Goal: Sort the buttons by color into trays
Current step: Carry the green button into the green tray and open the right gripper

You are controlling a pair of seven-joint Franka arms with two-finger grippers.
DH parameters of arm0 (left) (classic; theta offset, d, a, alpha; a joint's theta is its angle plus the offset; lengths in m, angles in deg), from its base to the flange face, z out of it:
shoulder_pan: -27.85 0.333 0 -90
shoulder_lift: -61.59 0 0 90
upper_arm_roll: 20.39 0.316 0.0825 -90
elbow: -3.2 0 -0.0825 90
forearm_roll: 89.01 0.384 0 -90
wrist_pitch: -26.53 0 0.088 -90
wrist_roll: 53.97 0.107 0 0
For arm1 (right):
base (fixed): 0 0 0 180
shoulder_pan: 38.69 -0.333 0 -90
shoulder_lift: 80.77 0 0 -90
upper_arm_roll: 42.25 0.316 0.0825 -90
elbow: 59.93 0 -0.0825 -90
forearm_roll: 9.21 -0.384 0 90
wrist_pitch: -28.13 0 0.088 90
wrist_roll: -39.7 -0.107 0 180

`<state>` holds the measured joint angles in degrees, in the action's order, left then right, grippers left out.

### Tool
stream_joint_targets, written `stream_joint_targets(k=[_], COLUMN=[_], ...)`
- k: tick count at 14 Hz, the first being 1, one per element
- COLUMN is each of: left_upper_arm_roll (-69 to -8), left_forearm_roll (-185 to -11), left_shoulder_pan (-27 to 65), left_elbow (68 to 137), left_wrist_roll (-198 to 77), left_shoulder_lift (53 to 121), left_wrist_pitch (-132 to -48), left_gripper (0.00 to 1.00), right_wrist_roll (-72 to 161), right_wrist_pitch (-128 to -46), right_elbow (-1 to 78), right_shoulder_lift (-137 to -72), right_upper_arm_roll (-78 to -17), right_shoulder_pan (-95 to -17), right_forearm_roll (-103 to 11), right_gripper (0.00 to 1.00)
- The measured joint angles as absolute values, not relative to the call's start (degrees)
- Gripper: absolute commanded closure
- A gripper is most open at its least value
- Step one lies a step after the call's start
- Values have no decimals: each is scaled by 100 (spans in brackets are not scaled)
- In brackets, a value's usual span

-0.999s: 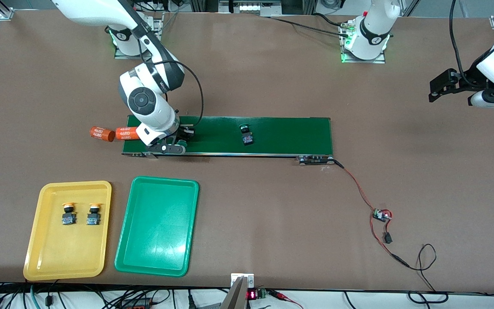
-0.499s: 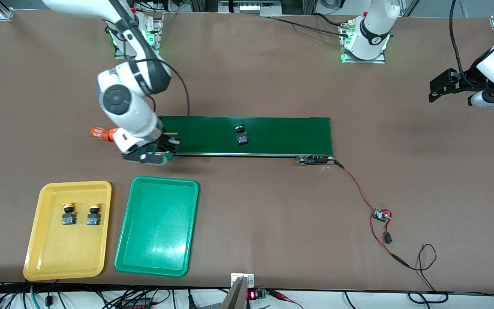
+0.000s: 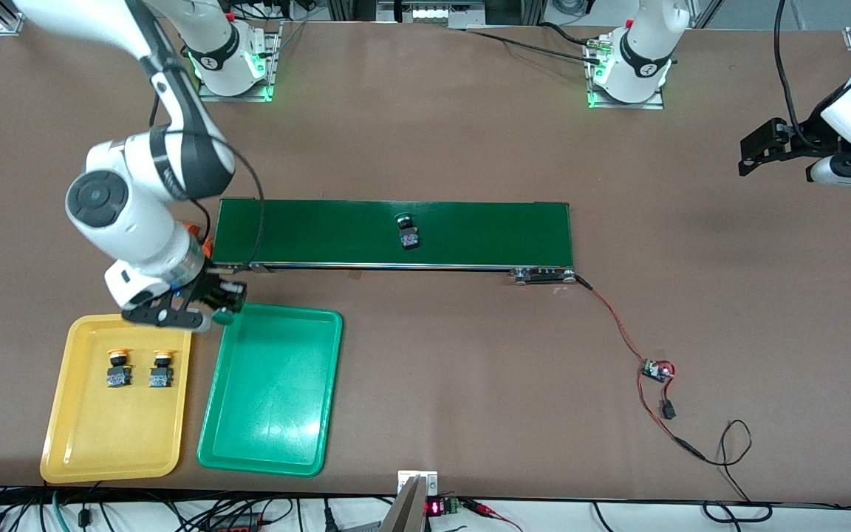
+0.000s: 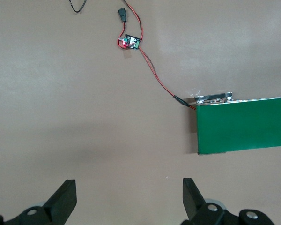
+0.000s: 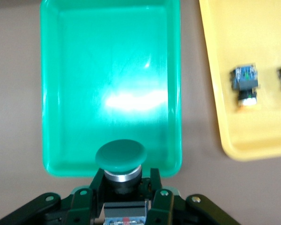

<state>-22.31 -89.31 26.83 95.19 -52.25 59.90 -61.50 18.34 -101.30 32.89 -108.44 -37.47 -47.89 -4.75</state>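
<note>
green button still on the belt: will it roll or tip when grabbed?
The green-capped button lies on its side on the conveyor belt, so tipping seems unlikely. Its round cap could probably let it pivot if nudged, while the blocky body should resist rolling. It looks rigid; the right gripper holds a similar one by the body.

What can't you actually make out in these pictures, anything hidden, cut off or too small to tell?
- Orange cylinders: front view, mostly hidden by the right arm.
- Held green button: right wrist view, its body sits inside the right claw, shut on it.
- Button on the belt: front view, cap too small to tell colour.
- Left claw: left wrist view, open, cut off by the edge.
</note>
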Motion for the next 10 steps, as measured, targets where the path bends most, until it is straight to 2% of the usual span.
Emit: stream_joint_targets(k=[5,7,8,10], left_upper_arm_roll=[-2231,-2231,-2231,-2231], left_forearm_roll=[-8931,-8931,-8931,-8931], left_shoulder_pan=[2675,2673,2673,2671], left_elbow=[9519,9519,9519,9519], left_wrist_roll=[-5225,-5225,-5225,-5225], left_shoulder_lift=[5990,5990,5990,5990], left_wrist_pitch=[-6138,-6118,-6116,-6109], left_gripper=[0,0,0,0], right_wrist_roll=[1962,2218,2297,2343], right_wrist_pitch=[-11059,-11273,-11348,-11454], right_elbow=[2292,2168,2135,2097], right_shoulder_lift=[-12171,-12498,-12630,-12844], right_upper_arm_roll=[-3832,-3868,-3900,-3930], right_shoulder_pan=[-4801,-4806,-4805,-4805], right_forearm_roll=[-470,-468,-468,-468], right_gripper=[98,93,85,49])
